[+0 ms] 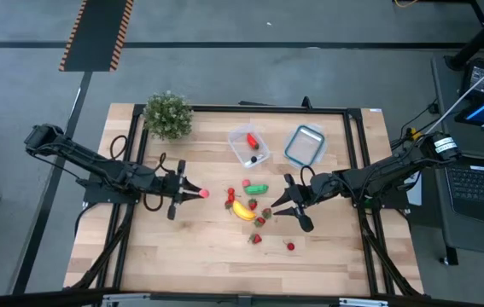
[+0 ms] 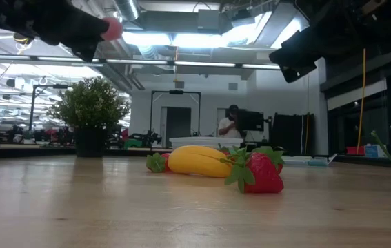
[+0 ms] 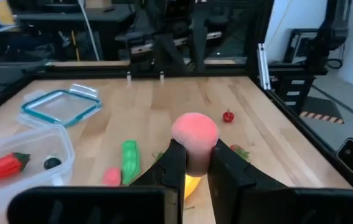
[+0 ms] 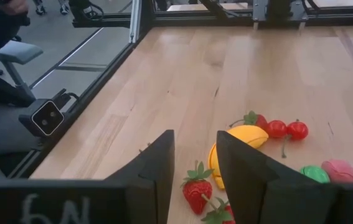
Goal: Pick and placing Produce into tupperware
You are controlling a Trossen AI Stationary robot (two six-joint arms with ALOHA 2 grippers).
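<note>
High view: my left gripper (image 1: 197, 194) sits left of the produce pile, pinching a pink ball (image 1: 203, 194) at its fingertips; my right gripper (image 1: 286, 203) faces it from the pile's other side.
Left grip: jaws closed down on the ball, which bulges above the fingers (image 3: 175, 167) in the wrist view, held only at its lower half.
Right grip: jaws part open, nothing between them, a strawberry (image 4: 198, 188) lying on the wood just ahead.
Tupperware: the tub (image 1: 249, 145) stands beyond the pile, toward the table's far edge, with a red chili (image 3: 2, 167) and a small dark piece already inside; the blue-rimmed lid (image 1: 305, 144) lies beside it.
Pile: banana (image 1: 242, 211), green piece (image 1: 257, 188) and red pieces lie between my two grippers.
Risk, slip: I judge the ball round and smooth, so a shallow pinch could squirt it out on the way to the tub.
Risk, miss: released too high or over the rim, it may bounce or roll off across the table.
Risk, crowding: both arms point at the same pile, and I could brush my right gripper or scatter the strawberries.
</note>
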